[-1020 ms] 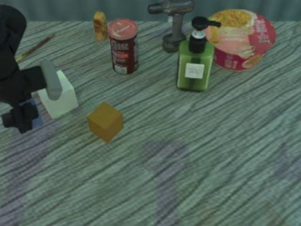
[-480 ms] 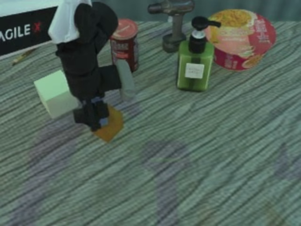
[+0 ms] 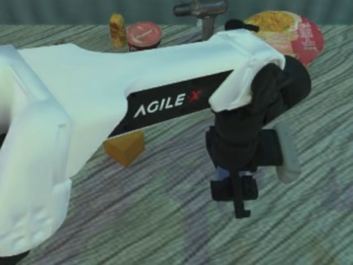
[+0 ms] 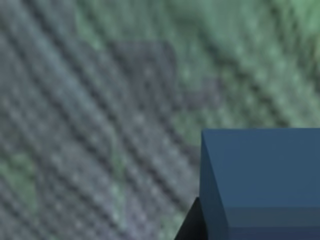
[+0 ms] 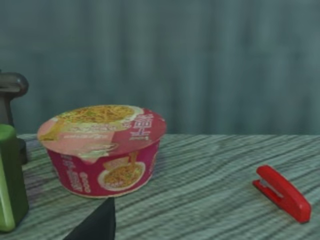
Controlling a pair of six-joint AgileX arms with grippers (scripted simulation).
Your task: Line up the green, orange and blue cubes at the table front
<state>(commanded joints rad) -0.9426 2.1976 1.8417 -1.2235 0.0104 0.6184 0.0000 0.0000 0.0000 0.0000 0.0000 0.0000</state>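
A: Where is the small dull-blue plain cube relative to the jaws?

B: It sits between the black fingers of the left gripper, clamped on two sides. From above only a sliver of blue shows under the wrist. The gripper is over the middle of the striped grey-green wood-grain table, somewhat toward its right edge and closer to the front edge than the back.

A: How does the cube look?

B: In the left wrist view it is a flat, matte, dark blue block with sharp edges, one dark finger against its side, the striped surface and soft shadows behind it. Whether it touches the table I cannot tell.

A: And the other cubes?

B: The brownish-orange plain cube lies left of centre on the table, half hidden under the white arm. The mint-green one is not visible.

A: What does the right wrist view add?

B: A pink instant-noodle bowl near the back edge, a red stapler apart from it, and the side of a green pump bottle. A dark fingertip of the right gripper shows, though its jaw width cannot be told. The top view alone shows the red can and a yellow bottle along the back edge.
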